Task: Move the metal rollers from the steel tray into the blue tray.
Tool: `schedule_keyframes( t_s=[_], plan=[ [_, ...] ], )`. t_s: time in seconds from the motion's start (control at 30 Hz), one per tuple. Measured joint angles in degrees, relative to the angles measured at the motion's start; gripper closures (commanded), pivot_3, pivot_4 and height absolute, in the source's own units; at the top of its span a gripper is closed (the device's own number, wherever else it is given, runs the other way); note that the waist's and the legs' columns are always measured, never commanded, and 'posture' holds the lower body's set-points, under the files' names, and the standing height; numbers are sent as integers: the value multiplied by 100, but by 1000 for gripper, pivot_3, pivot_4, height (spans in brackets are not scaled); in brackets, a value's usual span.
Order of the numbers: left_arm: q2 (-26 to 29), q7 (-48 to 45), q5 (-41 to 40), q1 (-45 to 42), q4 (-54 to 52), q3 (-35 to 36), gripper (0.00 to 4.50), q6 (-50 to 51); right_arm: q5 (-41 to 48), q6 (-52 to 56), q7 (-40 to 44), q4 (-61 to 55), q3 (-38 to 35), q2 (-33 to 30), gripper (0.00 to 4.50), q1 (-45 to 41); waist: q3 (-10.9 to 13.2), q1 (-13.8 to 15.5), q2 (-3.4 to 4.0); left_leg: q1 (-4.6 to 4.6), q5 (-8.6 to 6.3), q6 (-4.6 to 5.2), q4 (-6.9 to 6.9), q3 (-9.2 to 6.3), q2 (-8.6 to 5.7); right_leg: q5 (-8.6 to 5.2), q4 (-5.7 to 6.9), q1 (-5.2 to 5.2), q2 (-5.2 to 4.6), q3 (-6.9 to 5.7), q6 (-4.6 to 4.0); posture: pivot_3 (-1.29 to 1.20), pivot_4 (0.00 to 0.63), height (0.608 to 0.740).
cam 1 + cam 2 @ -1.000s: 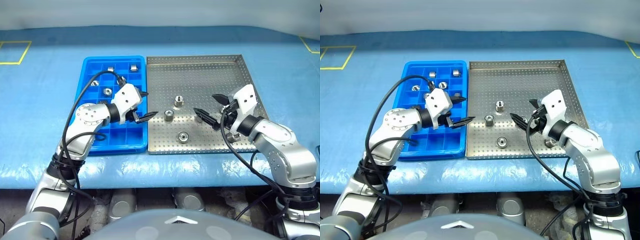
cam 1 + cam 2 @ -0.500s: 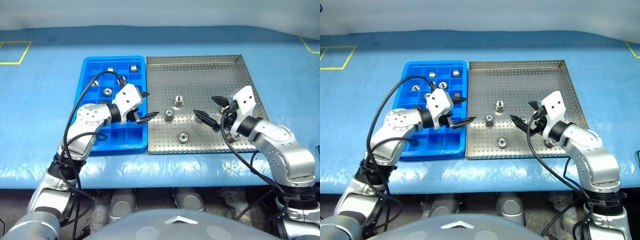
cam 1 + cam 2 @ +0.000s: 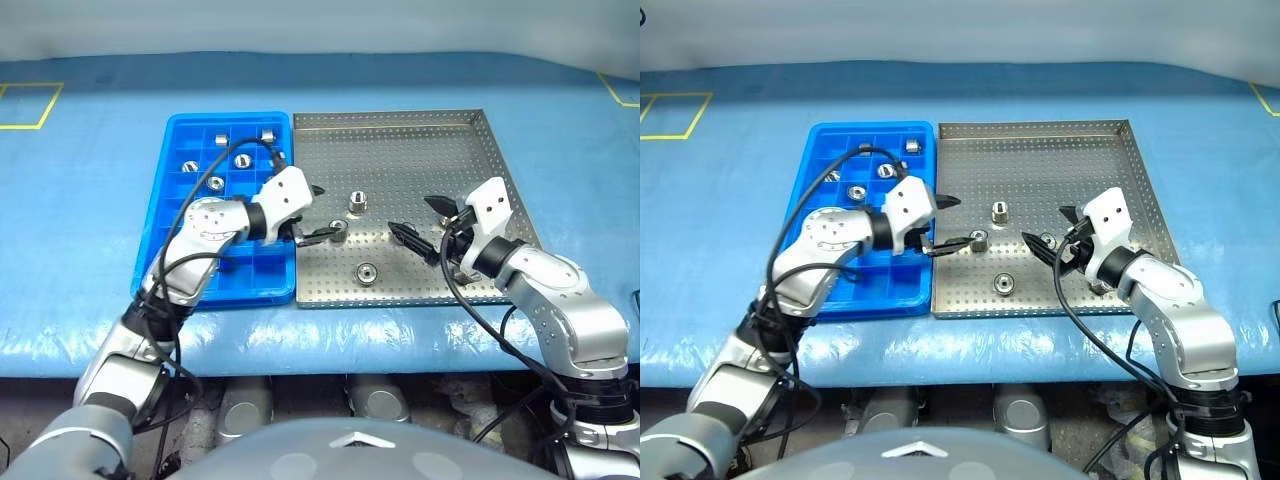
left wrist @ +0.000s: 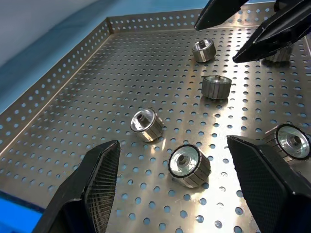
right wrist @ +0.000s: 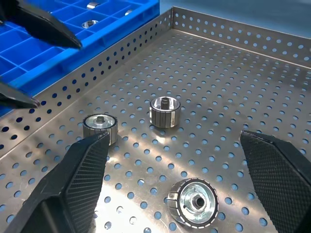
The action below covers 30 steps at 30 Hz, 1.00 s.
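We see the left end effector (image 3: pixel 316 213) open over the steel tray (image 3: pixel 400 130), a roller (image 3: pixel 339 229) just beside its lower fingertip at three o'clock. Another roller (image 3: pixel 357 203) stands at one o'clock of that one, and a third (image 3: pixel 367 272) lies at five o'clock. The right end effector (image 3: pixel 419 220) hangs open and empty over the tray's right half. Several rollers (image 3: pixel 241 160) sit in the blue tray (image 3: pixel 175 130) on the bench (image 3: pixel 80 200).

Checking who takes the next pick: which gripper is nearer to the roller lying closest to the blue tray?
Left. The left gripper, open, is right beside that roller, its lower finger almost at it. The right gripper, also open, hovers farther off, toward the steel tray's opposite side.
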Motion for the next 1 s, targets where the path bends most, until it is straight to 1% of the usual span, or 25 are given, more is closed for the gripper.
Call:
schedule_keyframes(
  t_s=[0.13, 0.27, 0.47, 0.57, 0.7, 0.73, 0.8, 0.87, 0.93, 1.0],
  plan=[
    [-136, -6, 287, -347, 442, -333, 666, 36, 4, -15, -21, -61, -3, 26, 6, 60, 0, -76, 1, 0, -1, 1, 0, 0, 0, 0, 0, 0, 1, 3, 1, -171, 150, 740],
    [-201, 40, 816, -737, 1008, -720, 666, 115, 3, -35, -63, -154, -11, 62, 6, 162, 0, -177, 1, 0, -1, 2, 0, 0, 0, 0, 0, 0, 1, 3, 1, -192, 150, 740],
    [-334, 58, 1390, -1028, 1663, -1161, 666, 91, 1, -101, -157, -213, -15, 123, 6, 252, 0, -281, 0, 0, -3, 4, 0, 1, -1, 0, 0, -1, 2, 7, 2, -207, 150, 740],
    [-424, 53, 1503, -1122, 1809, -1160, 1282, 106, 1, -124, -203, -215, -18, 137, 0, 270, 0, -316, 1, 1, -3, 5, 1, 3, -1, 1, 1, 0, 2, 9, 4, -211, 150, 740],
    [-524, 27, 1547, -1127, 1875, -1156, 2612, 132, 1, -145, -259, -217, -20, 149, 0, 275, 0, -330, 1, 0, -3, 5, 1, 5, -1, 2, 1, -1, 2, 13, 5, -211, 150, 740],
    [-523, 28, 1555, -1126, 1875, -1136, 2682, 146, 1, -150, -272, -217, -22, 149, 0, 274, 0, -333, 1, 1, -3, 5, 1, 5, -1, 2, 1, -1, 2, 13, 5, -206, 150, 740],
    [-536, 27, 1502, -1110, 1858, -1044, 2682, 225, 1, -151, -285, -217, -23, 150, 0, 271, 0, -334, 1, 1, -3, 5, 1, 6, 0, 2, 1, -2, 2, 14, 5, -198, 150, 740],
    [-573, 39, 1234, -1024, 1669, -663, 2682, 393, 1, -150, -301, -221, -21, 150, 0, 267, 0, -336, 0, -4, -3, 5, 1, 8, 0, 2, 3, -7, 2, 16, 6, -183, 150, 740],
    [-585, 52, 882, -956, 1268, -175, 2682, 597, 1, -150, -312, -216, -2, 153, 0, 228, 0, -331, 0, -5, -3, 5, 1, 9, 0, 3, 4, -10, 2, 18, 6, -165, 150, 740],
    [-474, 53, 570, -872, 737, 286, 2682, 810, -2, -150, -298, -196, 59, 154, 0, 136, -1, -335, 2, -1, -3, 6, -1, 11, 2, 3, 5, -9, 3, 21, 6, -151, 150, 740]
  ],
)
